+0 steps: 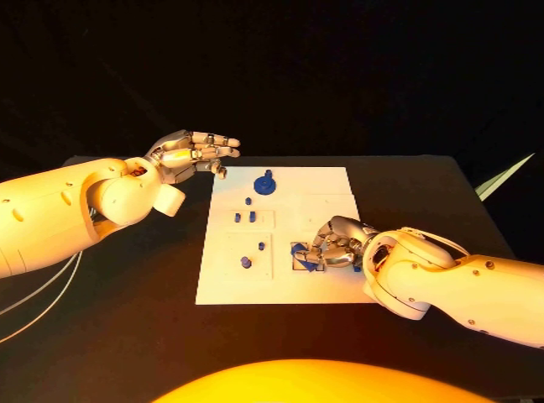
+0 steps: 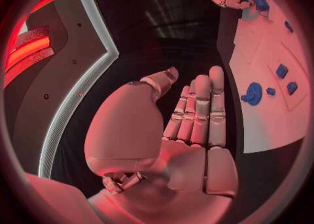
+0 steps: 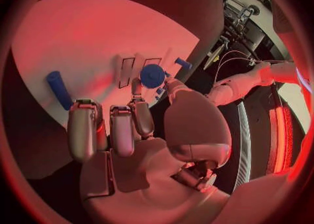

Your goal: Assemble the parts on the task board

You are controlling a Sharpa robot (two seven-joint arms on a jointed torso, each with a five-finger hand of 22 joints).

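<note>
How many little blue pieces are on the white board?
7 show: a round one at the far end, four small ones mid-board, one near the left edge, one under the right hand. The hand may hide more.

One table (image 1: 127,336), black, fills the head view. One task board (image 1: 326,189), a white plate, lies at the centre of the frame. On it, the head view shows six blue parts clear of the hands: one large round part (image 1: 266,184) near the board's upper left, one small part (image 1: 249,201) just below it, a pair of small upright parts (image 1: 246,217) at centre left, one small part (image 1: 261,246) lower down, and one part (image 1: 247,262) at lower left. One more blue part (image 1: 306,264) lies under the right hand (image 1: 337,243). Two hands are present; the other, the left hand (image 1: 197,154), is at upper left.
</note>
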